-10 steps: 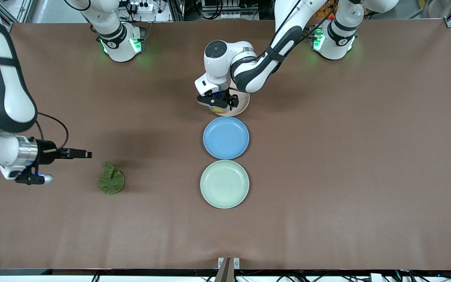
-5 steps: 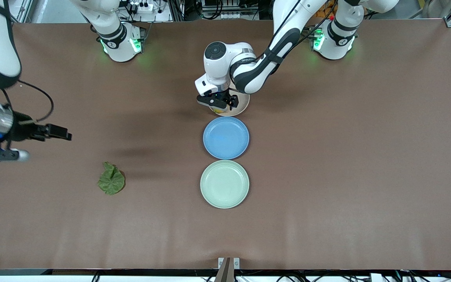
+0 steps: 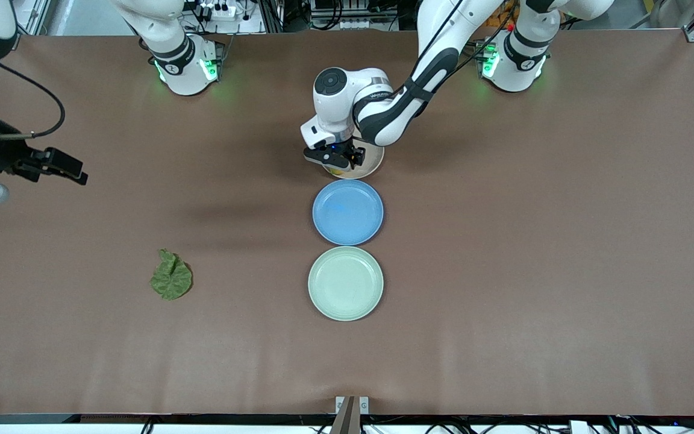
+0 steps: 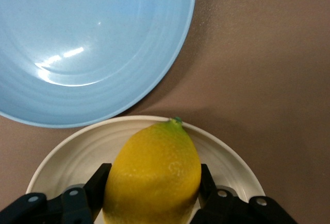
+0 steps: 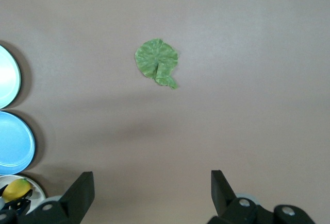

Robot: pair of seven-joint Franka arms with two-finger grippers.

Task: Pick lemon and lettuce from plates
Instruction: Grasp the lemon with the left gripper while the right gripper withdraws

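Observation:
The yellow lemon (image 4: 157, 149) lies on the beige-pink plate (image 4: 67, 154), the plate nearest the robots' bases (image 3: 373, 166). My left gripper (image 4: 153, 171) is down on that plate (image 3: 336, 158), its fingers pressed against both sides of the lemon. Only a sliver of lemon (image 3: 336, 171) shows in the front view. The green lettuce (image 3: 171, 276) lies flat on the bare table toward the right arm's end, also in the right wrist view (image 5: 156, 62). The mint plate (image 3: 323, 301) holds nothing. My right gripper (image 3: 76, 175) is open and empty, raised over bare table.
A blue plate (image 3: 347, 212) holding nothing sits between the beige-pink and mint plates, all three in a row at mid-table. It fills much of the left wrist view (image 4: 93, 38). The right wrist view shows the plates' edges (image 5: 15, 141).
My right gripper has drawn away from the lettuce, rising and moving toward the bases' side and the right arm's end. My left gripper stays on the lemon, barely shifted.

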